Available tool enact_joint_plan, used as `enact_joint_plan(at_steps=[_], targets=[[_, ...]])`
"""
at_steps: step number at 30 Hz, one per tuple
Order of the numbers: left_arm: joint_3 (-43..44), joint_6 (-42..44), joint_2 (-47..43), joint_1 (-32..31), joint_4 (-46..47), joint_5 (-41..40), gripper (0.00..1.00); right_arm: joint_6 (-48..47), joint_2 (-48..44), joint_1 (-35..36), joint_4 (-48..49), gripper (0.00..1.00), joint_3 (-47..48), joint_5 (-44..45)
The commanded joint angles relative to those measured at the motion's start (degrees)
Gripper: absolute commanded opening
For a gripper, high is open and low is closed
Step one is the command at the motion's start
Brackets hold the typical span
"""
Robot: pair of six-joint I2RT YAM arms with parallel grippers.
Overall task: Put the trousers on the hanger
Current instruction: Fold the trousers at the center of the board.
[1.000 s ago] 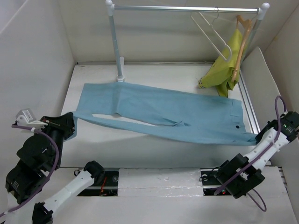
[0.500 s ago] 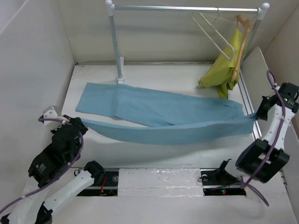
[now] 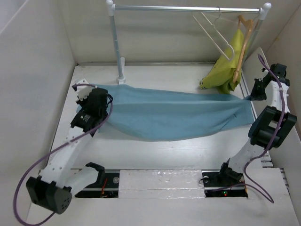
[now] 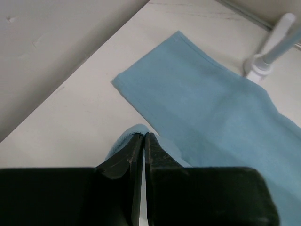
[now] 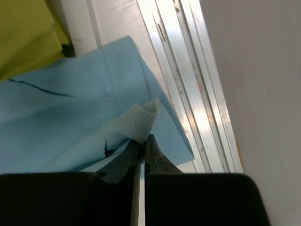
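The light blue trousers [image 3: 174, 115] lie folded lengthwise across the table, legs to the left, waist to the right. My left gripper [image 3: 104, 97] is shut on a leg cuff; in the left wrist view its jaws [image 4: 143, 136] pinch a blue fold above the other leg [image 4: 211, 108]. My right gripper [image 3: 250, 96] is shut on the waistband, and the right wrist view shows the jaws [image 5: 146, 139] clamping white mesh lining and blue cloth [image 5: 70, 108]. The cream-white hanger [image 3: 214, 33] hangs on the rail at the back right, apart from both grippers.
A metal clothes rail [image 3: 188, 8] on a white post [image 3: 115, 47] stands at the back. A tan wooden hanger [image 3: 244, 42] carries a yellow-green garment [image 3: 223, 70] just behind the waistband. Aluminium track [image 5: 188, 84] runs along the right wall.
Both arms swung from the near edge toward the back, carrying the near leg and waistband corner up and over. The trousers went from spread flat to folded along their length.
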Motion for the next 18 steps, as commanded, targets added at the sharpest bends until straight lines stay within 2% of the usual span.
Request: enact_joint_plan(at_steps=[1, 3, 6, 7, 8, 10, 12, 14, 15, 16, 18], targets=[[3.02, 9.28, 5.29, 10.67, 14.20, 7.72, 0.00, 1.09, 3.77, -0.03, 6.31, 0.00, 6.80, -2.36], [6.00, 10.07, 14.68, 12.53, 14.13, 6.96, 0.00, 1.53, 6.14, 0.50, 7.11, 0.00, 8.30, -2.98], [15.31, 10.69, 28.92, 14.10, 12.11, 5.45, 0.00, 2.15, 11.59, 1.03, 6.85, 0.00, 12.08, -4.39], [21.43, 10.34, 32.34, 14.90, 11.14, 5.71, 0.00, 2.15, 14.12, 1.03, 6.06, 0.00, 13.22, -4.39], [23.92, 10.77, 38.55, 16.12, 10.61, 9.98, 0.00, 2.15, 15.28, 1.03, 6.06, 0.00, 14.97, -4.57], [32.33, 9.90, 44.30, 19.46, 9.11, 13.61, 0.00, 2.23, 17.22, 1.03, 5.36, 0.00, 16.39, -4.83], [37.90, 9.81, 51.43, 20.27, 7.27, 15.91, 0.06, 2.41, 18.80, 0.50, 6.84, 0.00, 16.48, -5.71], [46.25, 10.42, 57.04, 21.58, 5.08, 16.43, 0.30, 2.85, 19.07, 0.50, 7.64, 0.00, 15.96, -6.24], [48.62, 10.68, 58.47, 21.59, 3.85, 17.66, 0.46, 2.94, 18.98, 0.50, 8.16, 0.00, 15.17, -6.85], [53.08, 10.77, 59.61, 22.63, 2.27, 19.41, 0.73, 3.37, 18.72, 0.50, 8.69, 0.00, 14.29, -7.38], [54.45, 7.79, 60.86, 24.92, -2.22, 22.76, 0.81, 3.90, 17.06, 0.50, 10.96, 0.12, 10.79, -9.74]])
